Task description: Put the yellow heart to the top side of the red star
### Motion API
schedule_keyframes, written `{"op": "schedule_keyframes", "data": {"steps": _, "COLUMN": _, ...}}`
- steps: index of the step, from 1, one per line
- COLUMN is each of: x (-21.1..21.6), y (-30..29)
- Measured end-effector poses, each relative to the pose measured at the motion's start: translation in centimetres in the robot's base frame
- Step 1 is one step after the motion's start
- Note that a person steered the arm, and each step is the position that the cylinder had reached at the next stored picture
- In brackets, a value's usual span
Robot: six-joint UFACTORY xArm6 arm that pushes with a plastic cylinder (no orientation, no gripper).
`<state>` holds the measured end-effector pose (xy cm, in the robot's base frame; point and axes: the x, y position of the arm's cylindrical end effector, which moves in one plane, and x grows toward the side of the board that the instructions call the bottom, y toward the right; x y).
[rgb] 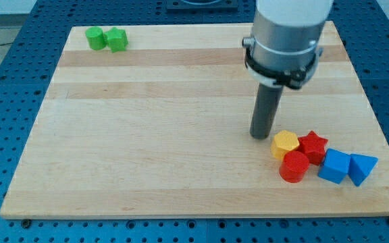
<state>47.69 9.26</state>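
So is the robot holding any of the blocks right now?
No, nothing is held. My tip is just a rod end; it can only push. It stands on the board just to the view's left of the yellow hexagon, with the red star beyond.

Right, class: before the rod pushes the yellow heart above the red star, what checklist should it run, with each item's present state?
1. My tip visible: ok.
2. Tip beside yellow heart: not ok, it is just off the yellow hexagon's upper left.
3. Heart already above red star: not ok.
4. Board above the star free: ok.
5. Red cylinder clear of the heart: ok, it touches the yellow hexagon.
6. Tip touching the heart: not ok.
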Motion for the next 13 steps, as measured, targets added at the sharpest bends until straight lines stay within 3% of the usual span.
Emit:
{"op": "schedule_keyframes", "data": {"steps": 3, "x": -15.2, "y": 0.0}}
{"op": "schedule_keyframes", "data": {"steps": 6, "x": -25.4, "y": 0.3}}
{"op": "schedule_keyframes", "data": {"steps": 9, "x": -23.5, "y": 6.3}}
{"op": "schedule_keyframes", "data": {"steps": 13, "x": -11.5, "y": 8.7}}
